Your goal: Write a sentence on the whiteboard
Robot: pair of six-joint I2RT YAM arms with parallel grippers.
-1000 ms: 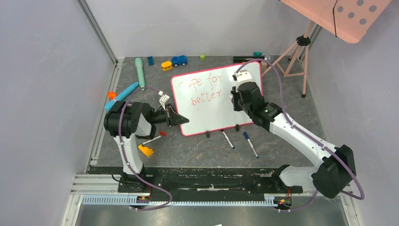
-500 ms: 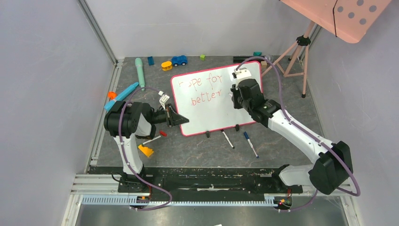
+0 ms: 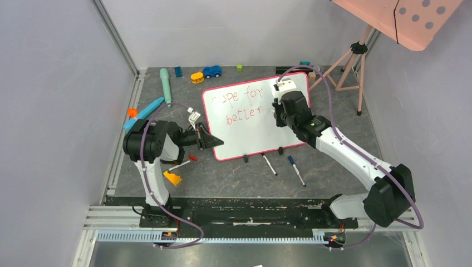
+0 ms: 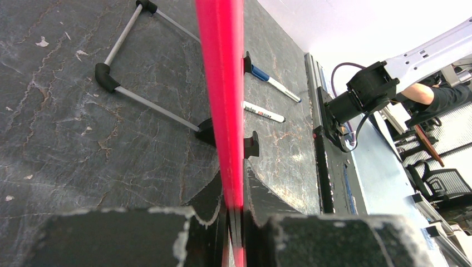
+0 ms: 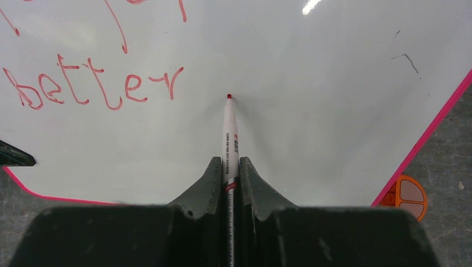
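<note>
Whiteboard point(image 3: 250, 136) is standing propped on its small black feet near the middle of the dark table point(image 3: 234, 178), with its glossy face tilting back. The left arm is reaching in from 8 o'clock. The left gripper point(image 3: 214, 141) is pinching the board's red-pink frame at its lower left corner, and in the left wrist view both fingers point(image 4: 261, 194) are pressing against that thin edge. The right arm is stretching up from 4 o'clock, and the right gripper point(image 5: 229, 167) is clamping a red marker point(image 5: 230, 133) between its fingers. The sentence point(image 3: 243, 105) is showing in red on two lines, reading roughly "hope for" over "better", though the first letter is looking faint. The marker's tip is resting on bare white, at 3 o'clock from the word "better" and a little below its last letter. Two loose pens point(image 3: 269, 164) are lying on the table at 6 o'clock from the board, just beside its feet.
</note>
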